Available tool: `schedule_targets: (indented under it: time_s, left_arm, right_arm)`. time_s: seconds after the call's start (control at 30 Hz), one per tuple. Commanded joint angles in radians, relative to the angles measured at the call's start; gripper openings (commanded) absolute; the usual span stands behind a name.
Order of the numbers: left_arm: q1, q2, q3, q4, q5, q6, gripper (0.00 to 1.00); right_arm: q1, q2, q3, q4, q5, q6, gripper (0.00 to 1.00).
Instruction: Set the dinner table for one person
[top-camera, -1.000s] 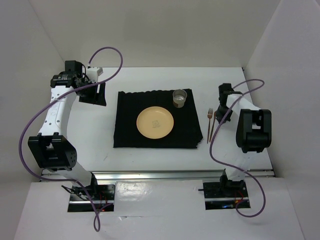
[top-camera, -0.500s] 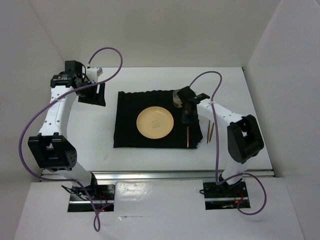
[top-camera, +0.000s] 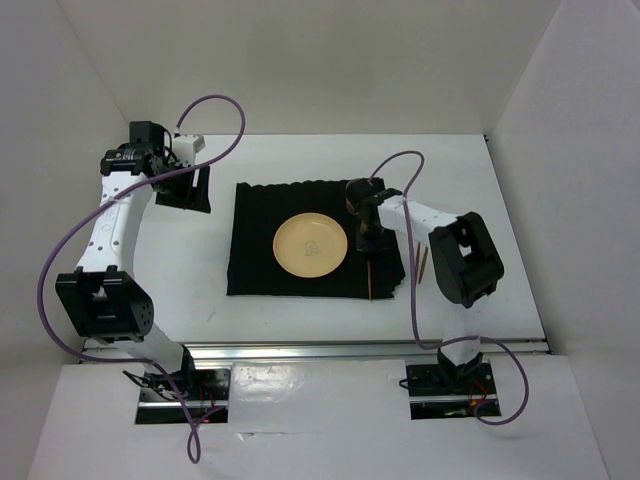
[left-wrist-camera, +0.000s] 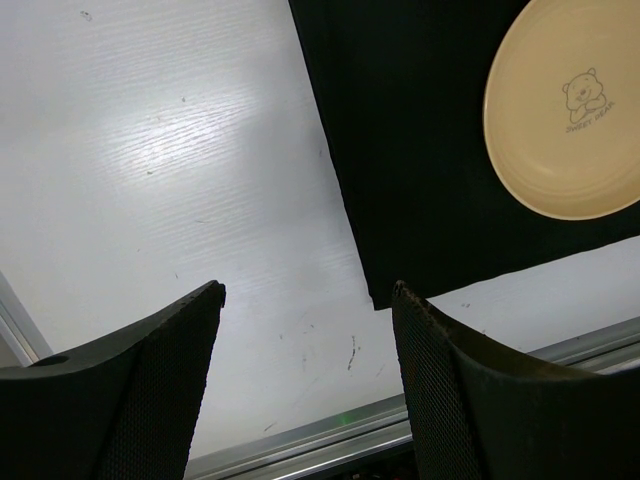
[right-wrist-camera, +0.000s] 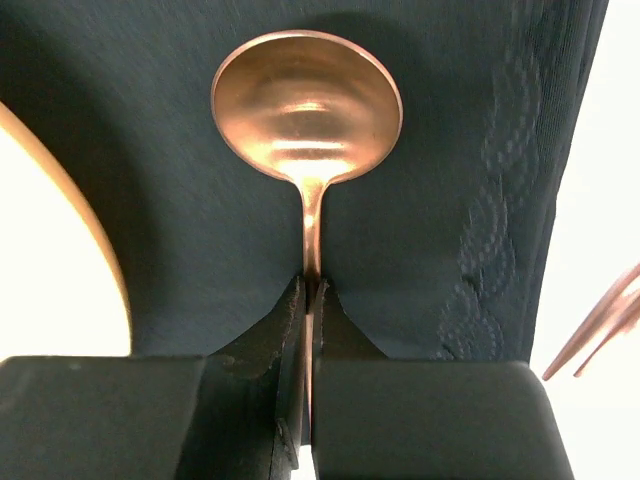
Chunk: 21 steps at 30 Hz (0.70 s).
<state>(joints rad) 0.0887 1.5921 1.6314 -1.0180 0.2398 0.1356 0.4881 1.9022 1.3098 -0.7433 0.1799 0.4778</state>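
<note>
While wide apart and empty, left jaws over dinner table (left-wrist-camera: 150, 150); right jaws tight on spoon (right-wrist-camera: 306, 105) above mat (right-wrist-camera: 450, 120).

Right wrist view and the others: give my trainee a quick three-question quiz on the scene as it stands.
1. True or false: the right end effector is shut on the handle of the spoon.
2. The plate sits on: A) the black mat, B) the bare tabletop, C) a tray.
3. Fill in: the left end effector has its jaws ___ and holds nothing.
Key: 1 true; 2 A; 3 open.
</note>
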Motion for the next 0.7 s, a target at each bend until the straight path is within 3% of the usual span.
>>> schedule_targets:
  time_s: [0.0, 0.53, 0.67]
  left_arm:
    - [0.005, -0.041, 0.008, 0.001, 0.003, 0.021, 0.76]
    - [0.005, -0.041, -0.010, 0.001, -0.007, 0.021, 0.76]
    - [0.005, -0.041, -0.010, 0.001, -0.007, 0.021, 0.76]
  right_arm:
    - [-0.019, 0.014, 0.069, 0.044, 0.007, -0.004, 0.00]
    - [-0.071, 0.100, 0.135, 0.045, 0.007, -0.064, 0.00]
    - [-0.082, 0.109, 0.144, 0.035, 0.007, -0.064, 0.17]
